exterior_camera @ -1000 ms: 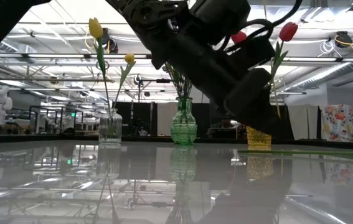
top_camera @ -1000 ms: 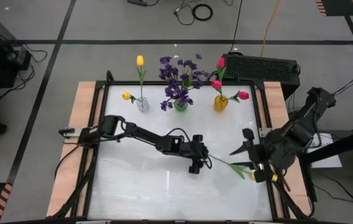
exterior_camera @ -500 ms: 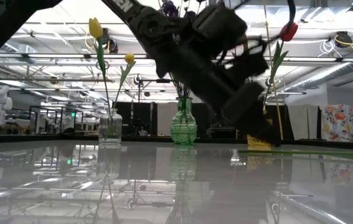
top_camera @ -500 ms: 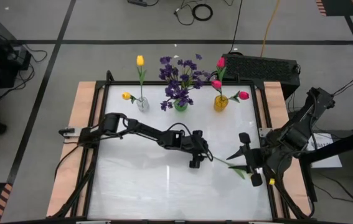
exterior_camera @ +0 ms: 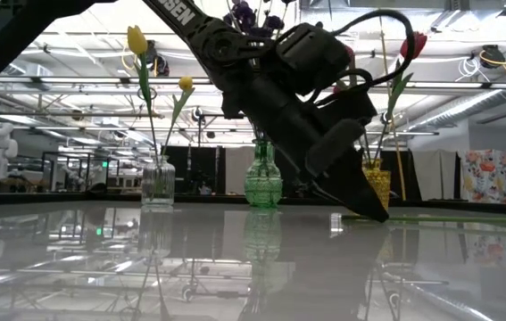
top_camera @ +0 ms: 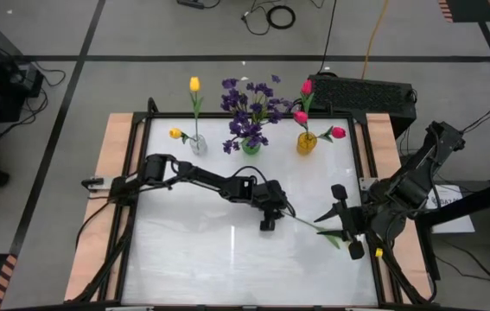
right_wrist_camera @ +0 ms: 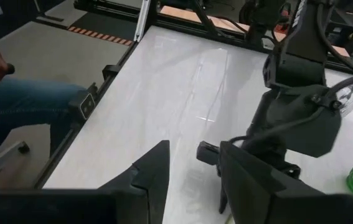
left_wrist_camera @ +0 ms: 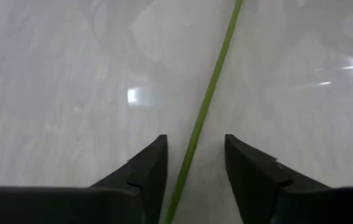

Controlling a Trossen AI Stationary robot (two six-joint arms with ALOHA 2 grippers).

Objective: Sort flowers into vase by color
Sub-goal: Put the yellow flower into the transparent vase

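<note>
**Left Gripper Lowers Onto a Lying Stem**

Since a second ago the left gripper has shifted slightly toward the vases and narrowed; its fingers straddle the green stem on the white table without visibly pinching it. The right gripper, partly open, hovers by the stem's leafy end near the right edge. White letters on the left arm are only partly readable. Yellow tulips, purple blossoms and pink-red tulips stand in separate vases.

Left pincer dropped lower onto stem, fingers narrower; right pincer shifted slightly.
</note>
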